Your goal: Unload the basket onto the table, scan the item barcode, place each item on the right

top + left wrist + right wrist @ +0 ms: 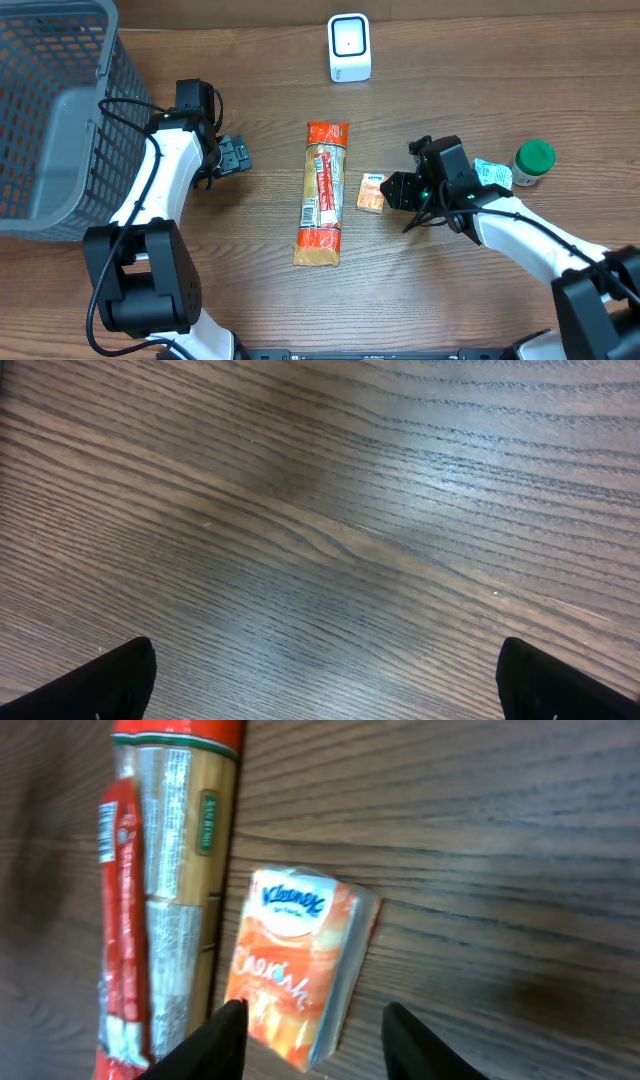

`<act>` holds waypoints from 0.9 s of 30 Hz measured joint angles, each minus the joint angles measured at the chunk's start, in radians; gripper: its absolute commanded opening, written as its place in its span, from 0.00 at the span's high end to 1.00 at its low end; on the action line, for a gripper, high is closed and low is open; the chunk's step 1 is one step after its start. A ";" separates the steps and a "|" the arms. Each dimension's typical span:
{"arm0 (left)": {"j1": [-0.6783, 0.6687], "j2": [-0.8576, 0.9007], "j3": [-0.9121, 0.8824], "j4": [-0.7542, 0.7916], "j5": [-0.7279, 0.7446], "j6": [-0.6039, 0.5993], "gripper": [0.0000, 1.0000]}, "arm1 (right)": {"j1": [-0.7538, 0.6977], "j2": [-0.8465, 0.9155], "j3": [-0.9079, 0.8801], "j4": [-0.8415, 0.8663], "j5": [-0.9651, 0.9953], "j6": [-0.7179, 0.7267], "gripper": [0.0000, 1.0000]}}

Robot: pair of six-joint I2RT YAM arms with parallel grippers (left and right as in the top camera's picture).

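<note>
The step in hand is the pickup: the right gripper point(312, 1025) sits at the tissue pack point(300, 960), approaching from the pack's 3 o'clock side in the overhead view. Its jaws stand partly apart, straddling the pack's near end. One finger point(215, 1040) overlaps the pack's edge and the other shows a gap of bare wood, so I judge the pack not yet clamped.

The pack lies flat near the table's point(320, 510) centre, just beside the long cracker pack point(322, 193) at its 9 o'clock. The scanner point(349, 47) stands well apart, toward 12 o'clock.

The left gripper point(238, 155) hangs wide open over bare wood at 9 o'clock, holding nothing.

Next, the jaws likely need to close squarely on the pack, lift it clear of the cracker pack, then carry it toward 12 o'clock. No barcode shows on the pack's top face, so it may need turning to face the scanner.
</note>
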 measured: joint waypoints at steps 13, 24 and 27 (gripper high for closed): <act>0.000 0.000 0.000 0.000 0.000 0.000 0.00 | 0.006 0.081 0.000 0.057 -0.008 -0.001 0.66; 0.000 0.000 0.000 0.000 0.000 0.000 0.00 | 0.006 0.110 0.000 0.096 -0.032 -0.001 0.70; 0.000 0.000 0.000 0.000 0.000 0.000 0.00 | 0.006 0.110 0.000 0.101 -0.035 -0.001 0.71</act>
